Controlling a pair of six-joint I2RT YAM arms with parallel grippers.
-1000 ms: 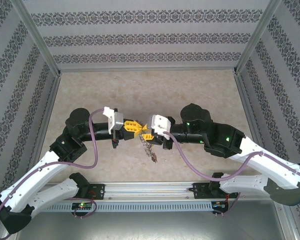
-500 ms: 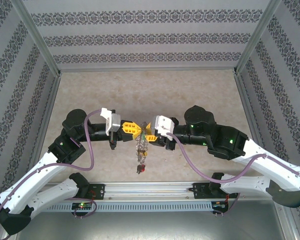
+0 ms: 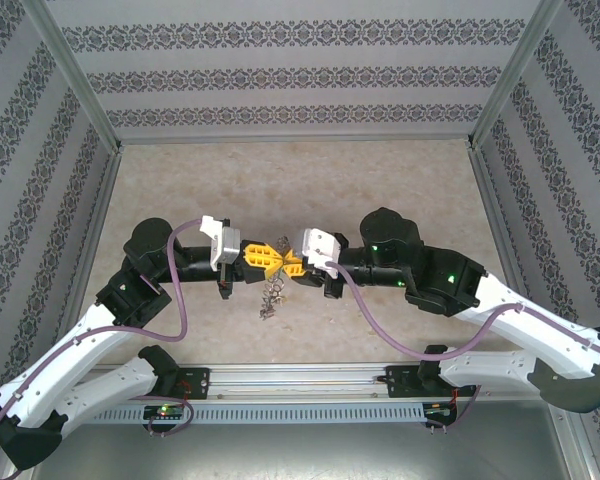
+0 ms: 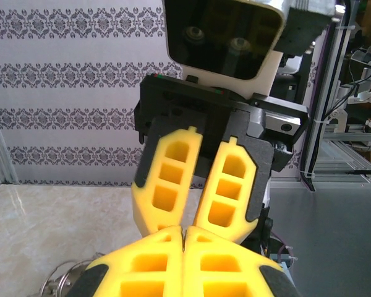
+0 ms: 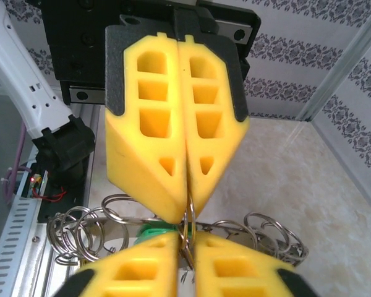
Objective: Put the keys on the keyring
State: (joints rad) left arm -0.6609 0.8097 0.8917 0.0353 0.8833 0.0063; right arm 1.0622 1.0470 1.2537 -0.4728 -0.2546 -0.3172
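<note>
The threading step is judged to be in hand: the left gripper [image 5: 185, 213] and the right gripper [image 5: 185, 241] are brought tip to tip above the table [image 3: 380, 180], and the keyring [image 3: 270, 293] is hung from the point where the fingertips meet. The left fingers are pressed together, with a thin grey wire of the keyring pinched at their very tips. The right fingers are still slightly parted but closing, and the same wire is seen running into the narrow slit between them (whether the ring itself or a key's own loop lies there cannot be told). The green key [image 5: 153, 231] is lodged just beside the right fingertips, close against the wire; the yellow key cannot be picked out against the yellow fingers. The rest of the keyring is left dangling below the tips.

For the next move, a steady hold by the left fingers is called for until the wire is gripped by the right, and then the left are to let go; a slip of the thin wire from either pinch is the risk.

Against the earlier pictures, the right fingers are found less widely parted. The hanging keyring, stretched long and straight below the tips half a second ago, is now drawn up shorter and swung toward the left fingers' side
</note>
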